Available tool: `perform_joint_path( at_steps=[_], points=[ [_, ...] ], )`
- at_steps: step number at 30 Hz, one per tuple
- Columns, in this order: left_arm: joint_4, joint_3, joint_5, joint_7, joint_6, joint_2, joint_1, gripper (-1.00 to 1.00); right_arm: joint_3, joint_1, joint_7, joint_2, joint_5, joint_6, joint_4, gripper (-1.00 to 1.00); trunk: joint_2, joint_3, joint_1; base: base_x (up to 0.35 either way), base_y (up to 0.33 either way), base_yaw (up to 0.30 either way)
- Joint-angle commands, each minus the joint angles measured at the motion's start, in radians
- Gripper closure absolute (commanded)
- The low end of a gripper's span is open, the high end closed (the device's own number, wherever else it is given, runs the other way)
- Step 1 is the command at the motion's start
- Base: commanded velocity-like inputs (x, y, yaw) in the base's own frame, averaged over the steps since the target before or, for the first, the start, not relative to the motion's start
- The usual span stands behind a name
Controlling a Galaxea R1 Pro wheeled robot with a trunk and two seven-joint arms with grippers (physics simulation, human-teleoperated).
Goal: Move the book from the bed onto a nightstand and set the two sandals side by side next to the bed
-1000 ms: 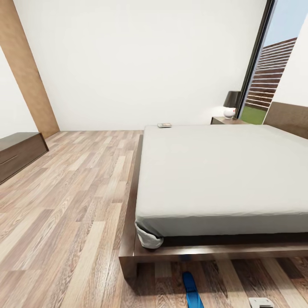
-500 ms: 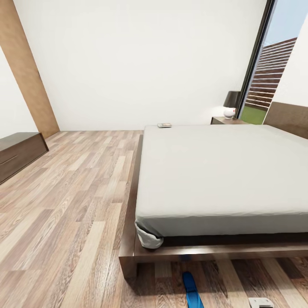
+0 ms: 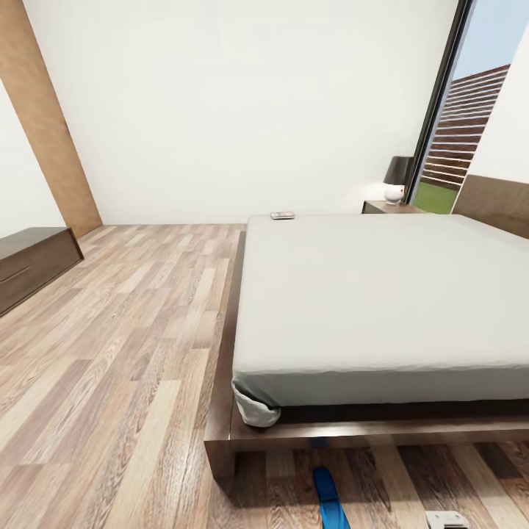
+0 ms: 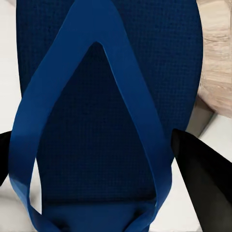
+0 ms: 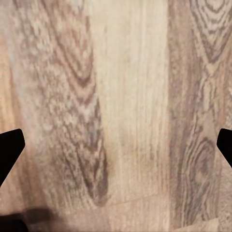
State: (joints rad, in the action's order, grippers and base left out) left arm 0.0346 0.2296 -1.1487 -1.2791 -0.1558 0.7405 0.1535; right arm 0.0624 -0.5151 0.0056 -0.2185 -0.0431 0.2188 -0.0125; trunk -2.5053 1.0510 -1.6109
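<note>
A bright blue sandal (image 4: 111,121) lies close up between the two dark fingers (image 4: 203,183) of my left gripper (image 4: 92,140), which is shut on it. The same sandal (image 3: 330,503) shows at the bottom edge of the head view, in front of the bed's foot. The second sandal is out of view. The book (image 3: 282,215) lies on the far left corner of the bed (image 3: 382,294). A dark nightstand (image 3: 382,207) stands beyond the bed by the window. My right gripper (image 5: 116,145) is open over the plank floor.
A lamp with a white base (image 3: 394,192) stands on the nightstand. A low dark dresser (image 3: 33,264) sits at the left wall. A wide stretch of wood floor (image 3: 125,345) runs along the bed's left side. The dark platform frame (image 3: 220,433) juts out past the mattress.
</note>
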Motion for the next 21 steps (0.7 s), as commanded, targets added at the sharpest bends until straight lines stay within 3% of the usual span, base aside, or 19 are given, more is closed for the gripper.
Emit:
perform_joint_path(
  at_steps=[1,5,21],
  points=[
    [0.002,0.021,0.005,-0.003,-0.012,0.000,0.003,1.00,0.007,0.000,0.001,0.000,-0.004,0.005,-0.001,-1.00,0.000,0.001,0.000,0.000,0.000,0.000],
    [0.002,0.091,0.004,0.001,-0.019,0.000,0.005,1.00,0.007,0.000,0.000,0.000,-0.004,0.005,-0.001,-1.00,0.000,0.001,0.000,0.000,0.000,0.000],
    [0.001,0.155,0.003,0.011,-0.027,0.000,0.005,1.00,0.007,0.002,0.002,0.001,-0.004,-0.023,0.000,-1.00,0.000,0.001,0.000,0.000,0.000,0.000]
  ],
)
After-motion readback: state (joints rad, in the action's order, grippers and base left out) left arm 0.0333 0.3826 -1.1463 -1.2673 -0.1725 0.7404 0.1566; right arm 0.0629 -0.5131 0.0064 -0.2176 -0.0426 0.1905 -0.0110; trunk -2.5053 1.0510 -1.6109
